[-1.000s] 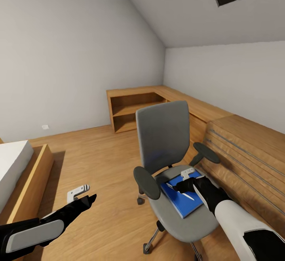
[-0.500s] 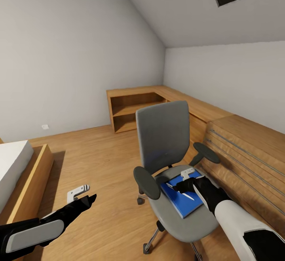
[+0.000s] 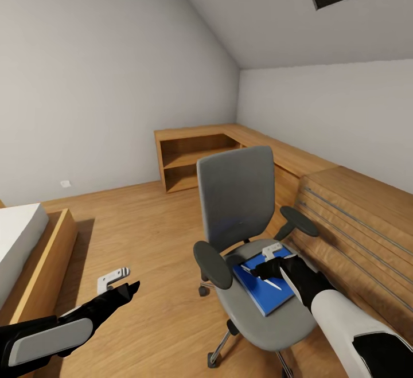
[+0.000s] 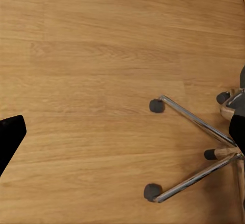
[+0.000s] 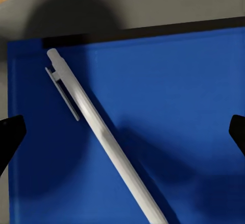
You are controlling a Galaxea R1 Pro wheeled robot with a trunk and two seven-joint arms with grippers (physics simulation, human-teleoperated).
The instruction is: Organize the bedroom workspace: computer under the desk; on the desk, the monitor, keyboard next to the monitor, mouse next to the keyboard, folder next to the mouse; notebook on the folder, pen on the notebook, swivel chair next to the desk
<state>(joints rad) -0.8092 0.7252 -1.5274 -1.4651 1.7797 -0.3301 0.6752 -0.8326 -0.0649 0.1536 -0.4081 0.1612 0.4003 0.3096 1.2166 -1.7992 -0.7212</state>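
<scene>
Right claw (image 3: 265, 268) hangs spread wide over the pen (image 5: 104, 137), which lies slantwise on the folder (image 3: 263, 288) on the chair (image 3: 241, 217) seat. Left claw (image 3: 123, 291) is low over the floor (image 4: 102, 81), released.

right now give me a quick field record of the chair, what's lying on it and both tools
chair: grey padded swivel chair with black armrests, on the light wood floor beside the wood cabinets
on seat: flat bright blue folder
on folder: thin whitish pen, lying diagonally
right tool: open, hovering over the pen, a finger on either side
left tool: over bare floor near the chair's chrome wheeled base, holding nothing; open or shut unclear
bed: white mattress at the robot's left
</scene>
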